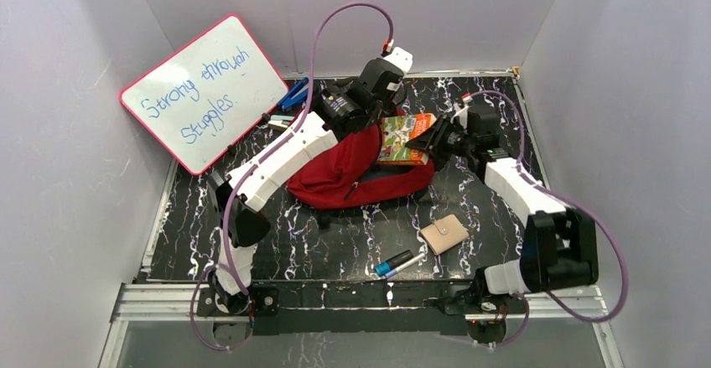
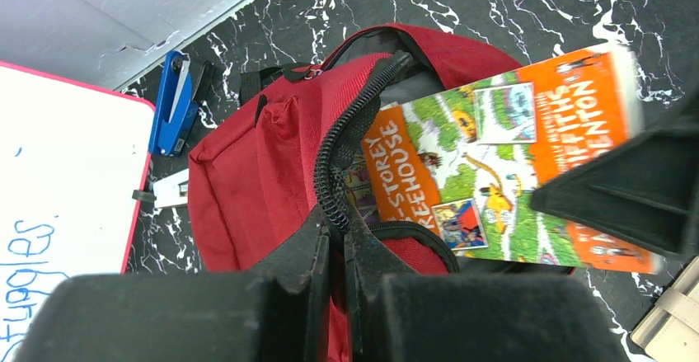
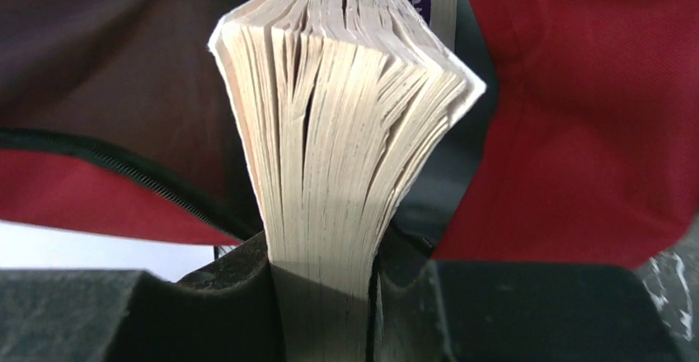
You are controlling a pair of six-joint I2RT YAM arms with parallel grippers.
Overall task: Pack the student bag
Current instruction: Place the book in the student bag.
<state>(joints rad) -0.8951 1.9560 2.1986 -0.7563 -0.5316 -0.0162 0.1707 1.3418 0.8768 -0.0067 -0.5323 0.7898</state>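
The dark-red student bag lies in the middle of the table with its main zipper open. My left gripper is shut on the bag's zipper edge and holds the opening up; it shows in the top view too. My right gripper is shut on the page edge of an orange and green paperback book. The book's far end is in the bag's opening. In the right wrist view the pages fan out above the jaws with red bag fabric behind.
A pink-framed whiteboard leans at the back left. A blue stapler and pens lie behind the bag. A small beige wallet and a blue and black marker lie near the front. Grey walls enclose the table.
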